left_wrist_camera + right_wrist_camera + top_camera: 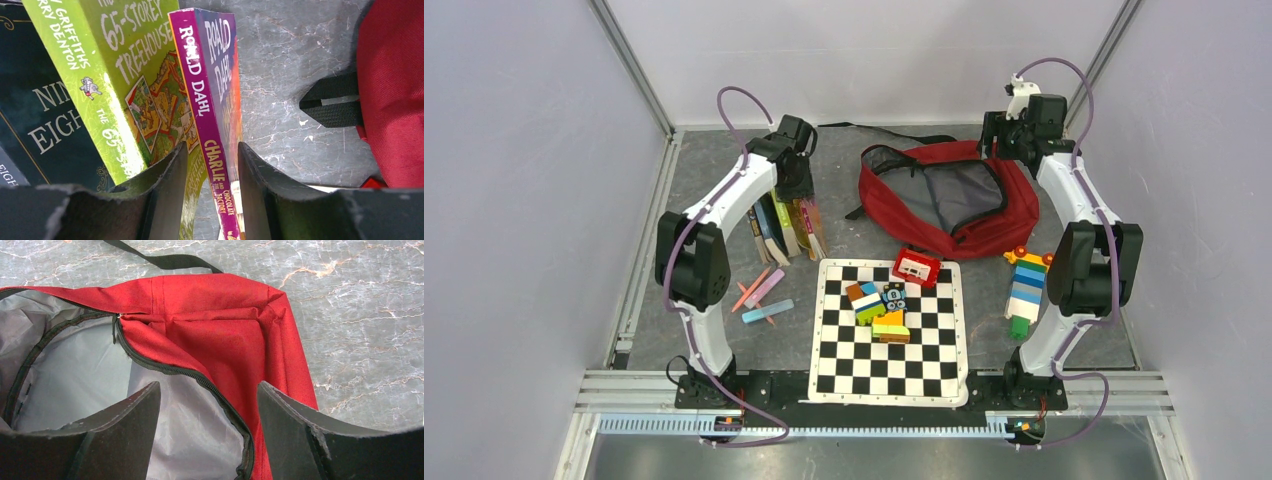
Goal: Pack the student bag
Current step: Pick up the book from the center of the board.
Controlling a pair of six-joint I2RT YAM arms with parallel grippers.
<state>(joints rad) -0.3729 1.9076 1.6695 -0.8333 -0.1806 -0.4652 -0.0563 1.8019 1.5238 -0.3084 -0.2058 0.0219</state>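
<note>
The student bag (pixel 1016 215) is dark red and lies open at the back right, its grey lining (pixel 959 190) showing. My right gripper (pixel 995 140) is open at the bag's far right rim. In the right wrist view it (pixel 209 395) straddles the black zipper edge (pixel 220 395), with lining to the left and red fabric (pixel 225 325) to the right. My left gripper (pixel 796 190) is over a row of standing books (pixel 784 228). In the left wrist view it (pixel 212 155) is open astride the purple Roald Dahl book (pixel 200 75). A gap shows on the right side of that book.
A green Treehouse book (pixel 115 65) and a dark book (pixel 45 115) stand left of the purple one. The bag's black strap (pixel 332 105) lies to its right. A chessboard mat (pixel 844 360) holds toy blocks (pixel 879 305) and a small red toy box (pixel 916 267). A block tower (pixel 1027 285) lies right, markers (pixel 764 295) left.
</note>
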